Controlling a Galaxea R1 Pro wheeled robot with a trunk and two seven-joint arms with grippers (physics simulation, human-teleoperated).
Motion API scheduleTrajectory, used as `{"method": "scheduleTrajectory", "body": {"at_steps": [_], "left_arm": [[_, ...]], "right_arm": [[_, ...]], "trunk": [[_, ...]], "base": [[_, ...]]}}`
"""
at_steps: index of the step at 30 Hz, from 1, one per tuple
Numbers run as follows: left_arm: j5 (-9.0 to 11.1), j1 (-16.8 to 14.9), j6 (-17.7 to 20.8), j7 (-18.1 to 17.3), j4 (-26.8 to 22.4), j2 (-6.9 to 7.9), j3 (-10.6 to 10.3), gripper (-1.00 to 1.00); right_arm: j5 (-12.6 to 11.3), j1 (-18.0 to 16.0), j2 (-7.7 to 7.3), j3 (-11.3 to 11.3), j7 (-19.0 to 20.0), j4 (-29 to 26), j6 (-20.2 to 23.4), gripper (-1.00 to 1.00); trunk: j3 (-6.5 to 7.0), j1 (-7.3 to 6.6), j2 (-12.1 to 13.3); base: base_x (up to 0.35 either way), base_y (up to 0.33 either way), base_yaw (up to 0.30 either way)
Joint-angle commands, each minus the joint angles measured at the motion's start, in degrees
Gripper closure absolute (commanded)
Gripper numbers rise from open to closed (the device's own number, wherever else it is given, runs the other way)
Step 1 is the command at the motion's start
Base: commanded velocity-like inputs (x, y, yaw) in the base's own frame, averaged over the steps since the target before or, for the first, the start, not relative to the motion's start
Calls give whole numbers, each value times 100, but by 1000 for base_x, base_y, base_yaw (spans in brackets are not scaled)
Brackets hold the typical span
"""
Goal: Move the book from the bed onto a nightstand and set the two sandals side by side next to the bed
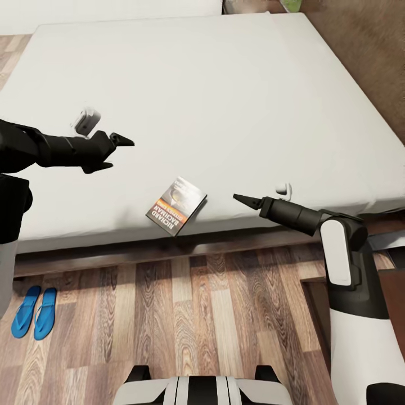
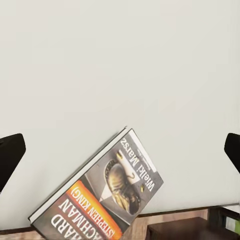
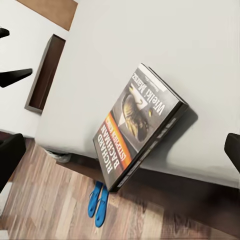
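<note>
Your book (image 1: pixel 176 206) lies flat on the bed (image 1: pixel 225 95) at its near edge, one corner just over that edge, cover up and turned at a slant. The head view puts it between your two grippers: the left gripper (image 1: pixel 117 151) hangs over the mattress toward the bed's left side, the right gripper (image 1: pixel 243 198) just beside the book's right, close to the near edge. Neither touches the book.

The left wrist view looks down on the book (image 2: pixel 102 197) and white mattress (image 2: pixel 120 65), with a dark fingertip (image 2: pixel 10 155) at each side of the frame, well apart and holding nothing. The right wrist view shows the book (image 3: pixel 140 125) overhanging the bed's edge, the dark frame under it, and the sandals (image 3: pixel 99 202) on the floor below. Its fingertips (image 3: pixel 11 159) also sit wide at the frame's sides, empty. So both grippers are spread open.

In the head view the sandals (image 1: pixel 35 312) lie side by side on the wood floor (image 1: pixel 197 315), near the bed's left end and a little off its frame. The mattress beyond the book is broad and bare.
</note>
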Motion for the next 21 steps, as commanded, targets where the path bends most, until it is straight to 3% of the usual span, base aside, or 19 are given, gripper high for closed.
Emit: {"method": "scheduleTrajectory", "body": {"at_steps": [1, 12, 21], "left_arm": [[42, 38, 12, 48, -4, 4, -1, -100], [36, 253, 20, 36, -9, 0, -1, -100], [35, 276, 21, 36, -7, 0, -7, -100]], "right_arm": [[34, 34, 0, -11, 48, -1, 25, -100], [34, 272, 12, -10, 55, -1, 25, -100], [34, 324, 32, 7, 55, -1, 25, -100]], "trunk": [[7, 0, -1], [110, 0, -1], [194, 0, -1]], "base": [[0, 0, 0], [-6, 0, 0], [-145, 70, 0]]}}
